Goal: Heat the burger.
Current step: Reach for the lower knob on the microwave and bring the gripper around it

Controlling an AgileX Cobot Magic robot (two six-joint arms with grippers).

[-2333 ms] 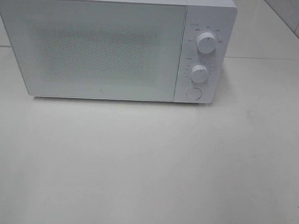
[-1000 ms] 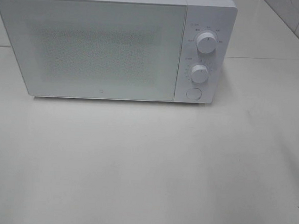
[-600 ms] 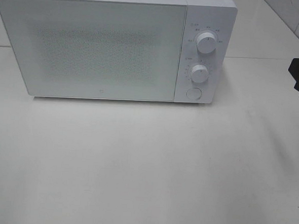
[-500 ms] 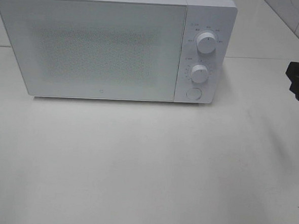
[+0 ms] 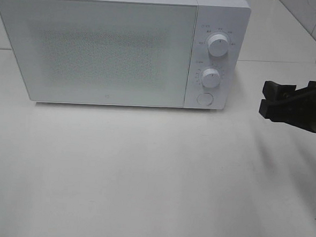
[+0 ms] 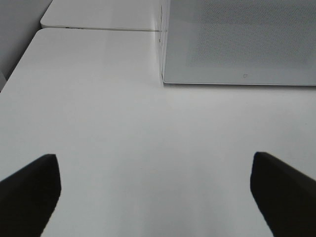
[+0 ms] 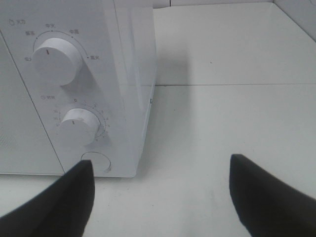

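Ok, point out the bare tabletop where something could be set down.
The widest free patch is the table in front of the microwave, stretching forward from its door. A second strip lies left of the microwave. Right of the control panel is tighter: the open right gripper hangs there, apart from the microwave.

White glossy tabletop [image 5: 143,182], soft diffuse light from above, faint blurred shadows on it. Second table [image 5: 284,35] in the same white butts up behind; the seam [image 5: 282,62] runs straight across. Far right at the back: pale grey wall [image 5: 314,15], probably tiled, joint lines just visible. Left wrist view: tabletop's corner is rounded, dull grey area [image 6: 12,34] beyond the edge, floor or wall, cannot tell.
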